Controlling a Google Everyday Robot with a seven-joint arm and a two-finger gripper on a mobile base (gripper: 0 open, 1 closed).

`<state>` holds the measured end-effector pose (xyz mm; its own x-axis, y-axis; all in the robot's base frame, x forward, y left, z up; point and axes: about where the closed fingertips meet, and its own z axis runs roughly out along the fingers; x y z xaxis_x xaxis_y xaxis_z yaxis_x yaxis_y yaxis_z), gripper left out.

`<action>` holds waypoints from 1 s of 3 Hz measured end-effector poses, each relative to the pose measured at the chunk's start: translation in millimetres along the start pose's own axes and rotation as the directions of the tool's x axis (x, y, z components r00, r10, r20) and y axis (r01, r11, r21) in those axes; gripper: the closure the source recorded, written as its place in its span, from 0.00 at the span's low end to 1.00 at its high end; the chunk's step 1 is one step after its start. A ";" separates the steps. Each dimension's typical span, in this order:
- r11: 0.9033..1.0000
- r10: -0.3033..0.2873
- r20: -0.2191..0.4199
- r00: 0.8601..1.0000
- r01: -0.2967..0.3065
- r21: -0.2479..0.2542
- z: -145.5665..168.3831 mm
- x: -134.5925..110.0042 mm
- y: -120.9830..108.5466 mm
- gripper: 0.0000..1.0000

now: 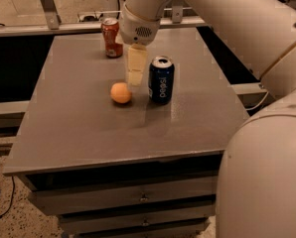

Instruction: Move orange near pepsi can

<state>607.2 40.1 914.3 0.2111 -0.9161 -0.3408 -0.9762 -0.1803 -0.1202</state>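
Observation:
The orange [120, 92] rests on the grey table [88, 133], a short gap left of the upright dark blue pepsi can [161, 80]. My gripper [135, 79] hangs from the white arm above and just behind the gap between them. It holds nothing. I cannot tell if it touches the orange.
An orange-red soda can [111, 37] stands at the back of the table, left of the arm. The large white arm [267, 43] fills the right side. Drawers [143, 197] sit under the tabletop. The floor drops away left of the table.

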 end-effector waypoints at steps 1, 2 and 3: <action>0.996 0.042 0.051 0.998 -0.045 0.074 -28.0 8.0 0.8 0.00; 0.979 0.093 0.147 0.985 -0.117 0.166 -60.7 27.0 11.3 0.00; 0.924 0.140 0.273 0.952 -0.225 0.310 -113.9 65.7 24.3 0.00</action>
<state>591.8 -65.2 995.2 0.0775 -0.7991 -0.5961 -0.9344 0.1503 -0.3230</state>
